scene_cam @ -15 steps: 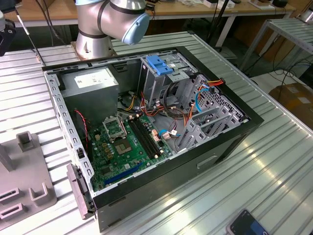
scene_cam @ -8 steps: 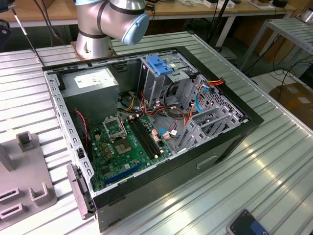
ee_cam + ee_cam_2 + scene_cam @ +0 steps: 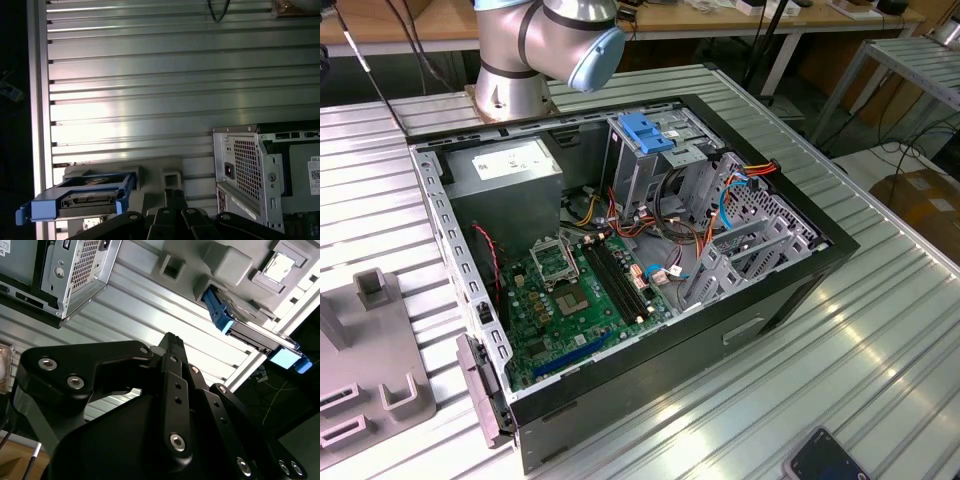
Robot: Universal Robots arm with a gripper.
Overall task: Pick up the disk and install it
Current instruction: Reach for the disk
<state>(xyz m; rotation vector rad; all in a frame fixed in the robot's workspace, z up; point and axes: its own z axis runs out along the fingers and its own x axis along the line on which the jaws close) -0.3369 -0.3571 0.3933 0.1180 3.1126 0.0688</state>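
The gripper fills the foreground in both wrist views, its black linkages hiding much of the tabletop beneath. Its fingers are drawn together with nothing between them, and they hang above the slatted metal, touching nothing.

The disk lies just beyond the fingertips, flat in a grey fixture at the edge of the tabletop. One blue end juts past that edge. In the second wrist view the disk is half buried under the fixture. A blue rail, a strip of dark casing and a paler blue end are visible. Its label cannot be made out.

In the exterior view, a grey fixture stands at the tabletop's left edge, cut off by the frame. The arm rises at the far edge, with its upper part out of frame. In the middle is the open computer case. Inside it are a grey power-supply box at the far left corner, a green motherboard in front of that, and a metal drive cage with a blue handle to the right among tangled cables. A phone is clipped by the frame at the near right corner of the tabletop.
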